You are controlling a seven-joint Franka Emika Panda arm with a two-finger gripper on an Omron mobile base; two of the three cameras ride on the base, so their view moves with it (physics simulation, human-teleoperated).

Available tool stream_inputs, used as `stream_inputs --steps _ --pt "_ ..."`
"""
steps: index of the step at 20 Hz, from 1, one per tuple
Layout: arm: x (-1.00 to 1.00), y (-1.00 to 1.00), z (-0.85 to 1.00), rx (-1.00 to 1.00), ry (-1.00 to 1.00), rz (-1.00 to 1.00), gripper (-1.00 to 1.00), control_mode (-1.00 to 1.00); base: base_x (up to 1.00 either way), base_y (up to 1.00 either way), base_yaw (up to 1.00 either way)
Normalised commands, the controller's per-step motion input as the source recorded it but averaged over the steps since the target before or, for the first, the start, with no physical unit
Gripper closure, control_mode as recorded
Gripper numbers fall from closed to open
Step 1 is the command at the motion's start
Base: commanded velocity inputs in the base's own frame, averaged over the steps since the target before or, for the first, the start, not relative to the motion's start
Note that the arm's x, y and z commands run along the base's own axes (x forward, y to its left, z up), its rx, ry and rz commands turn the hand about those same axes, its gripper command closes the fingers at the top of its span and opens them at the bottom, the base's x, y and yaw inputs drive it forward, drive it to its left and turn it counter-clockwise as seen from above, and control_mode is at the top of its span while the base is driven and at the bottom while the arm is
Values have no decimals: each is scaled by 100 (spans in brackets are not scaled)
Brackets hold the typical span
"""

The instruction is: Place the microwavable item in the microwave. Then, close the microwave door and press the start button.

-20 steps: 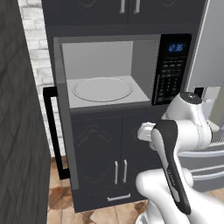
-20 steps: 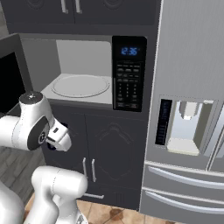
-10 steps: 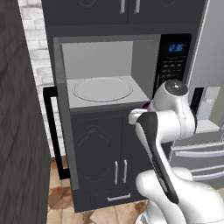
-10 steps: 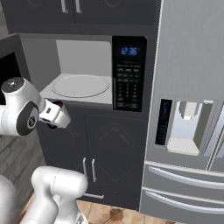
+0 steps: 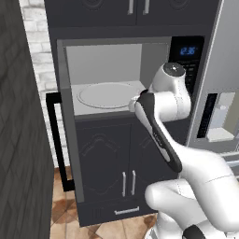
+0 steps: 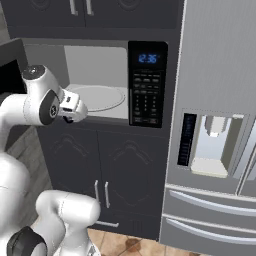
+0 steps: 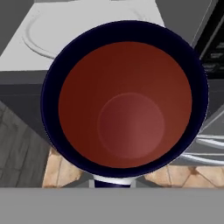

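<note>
- Dark grey cabinets (image 5: 112,163) fill the kitchen wall, with a white brick strip (image 5: 39,51) at the far left of the left base view.
- At the left, the microwave door (image 5: 65,135) stands swung fully open, its black bar handle (image 5: 56,140) sticking out toward the room.
- Inside the microwave (image 5: 116,74), the cavity is open and the round white turntable (image 5: 109,94) lies bare on its floor.
- Just in front of the cavity's front edge, toward its right side, the white arm holds the gripper (image 6: 71,114) level with the opening.
- In the hand view the mug (image 7: 124,105) sits right before the camera, dark blue rim around a dark red inside; the fingers are closed narrow on it, though they are hidden behind the cup.
- The mug hangs outside the cavity, over the lower cabinet front, with the turntable beyond its rim.
- Right of the cavity is the black keypad panel (image 6: 147,85) with its blue display (image 6: 148,58).
- Farthest right stands the steel fridge (image 6: 215,125) with its dispenser (image 6: 215,147).
</note>
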Motion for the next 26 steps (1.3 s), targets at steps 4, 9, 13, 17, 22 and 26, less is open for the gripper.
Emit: stream_inputs --steps 4,9,13,17,22,26 --pt "97 4 0 0 -1 9 100 -100 0 0 0" --pt "95 28 -1 0 0 4 100 -100 0 0 0" --pt "75 29 -21 -5 0 0 100 -100 0 0 0" --pt "43 8 -48 -6 0 0 100 -100 0 0 0" --pt "51 2 -24 -4 2 0 100 -100 0 0 0" --pt "57 3 -26 -3 1 0 100 -100 0 0 0"
